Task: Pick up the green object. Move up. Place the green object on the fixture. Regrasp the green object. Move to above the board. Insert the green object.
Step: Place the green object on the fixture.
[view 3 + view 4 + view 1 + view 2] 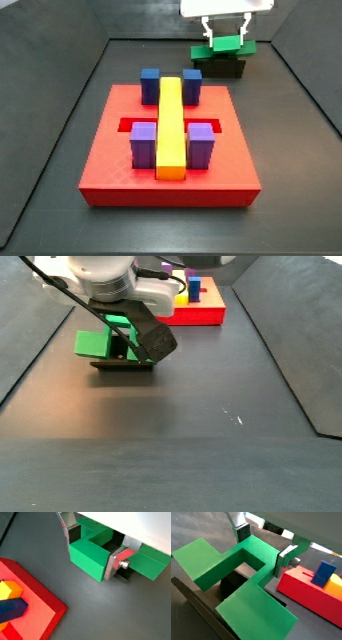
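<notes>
One gripper (226, 34), two flat silver fingers with dark pads, stands low over the fixture (222, 66) at the far end of the floor, beyond the board (170, 150) and apart from it. One green object (222, 48), T-shaped, sits on top of the fixture; in both wrist views the fingers (121, 559) stand either side of its raised centre block (248, 554), narrowly parted and close against its faces, and the pads grip it. Two lower side arms of the green object (90, 558) spread out past the fingers. One fixture, black, shows only in part beneath the green plastic (236, 582). In a side view, the green object (103, 342) is partly hidden behind the arm. One red board carries one long yellow bar (171, 125) down its middle, two blue blocks (150, 85) at the far end and two purple blocks (144, 144) at the near end, flanking the bar.
</notes>
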